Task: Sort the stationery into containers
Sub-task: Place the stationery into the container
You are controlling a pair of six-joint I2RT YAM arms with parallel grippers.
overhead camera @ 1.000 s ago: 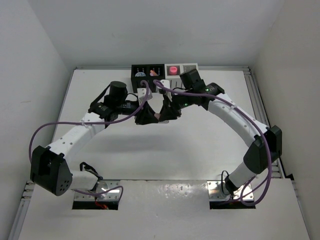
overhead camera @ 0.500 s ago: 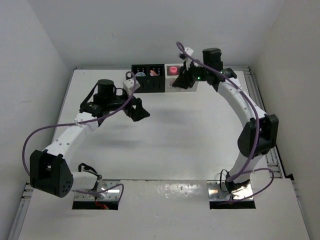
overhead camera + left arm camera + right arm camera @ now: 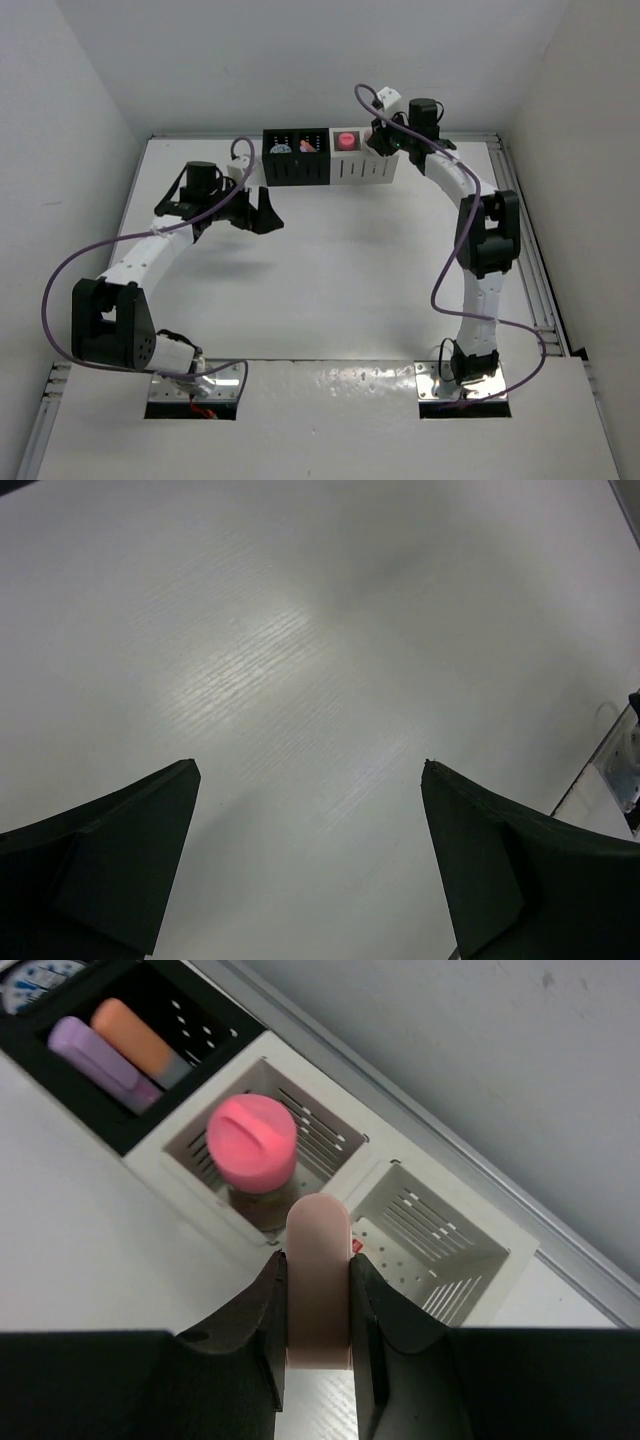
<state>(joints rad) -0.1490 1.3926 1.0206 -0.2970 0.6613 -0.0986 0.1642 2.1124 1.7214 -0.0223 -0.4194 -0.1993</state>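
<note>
My right gripper (image 3: 315, 1256) is shut on a pale pink stick (image 3: 318, 1290) with a rounded tip. It hovers over the near wall of the white container (image 3: 470, 1290), between its two compartments. A hot-pink tube (image 3: 252, 1143) stands in the left compartment. The black container (image 3: 296, 172) beside it holds a lilac stick (image 3: 100, 1060), an orange one (image 3: 140, 1035) and a tape roll (image 3: 282, 146). My left gripper (image 3: 262, 212) is open over bare table, its fingers (image 3: 150, 850) wide apart with nothing between them.
Both containers stand side by side against the table's back edge, with the white one (image 3: 365, 172) on the right. A metal rail (image 3: 520, 200) runs along the back and right sides. White walls close the space on three sides.
The grippers met at the table's middle. My left one opened and drew back left. My right one carried the pink stick to the white container at the back.
</note>
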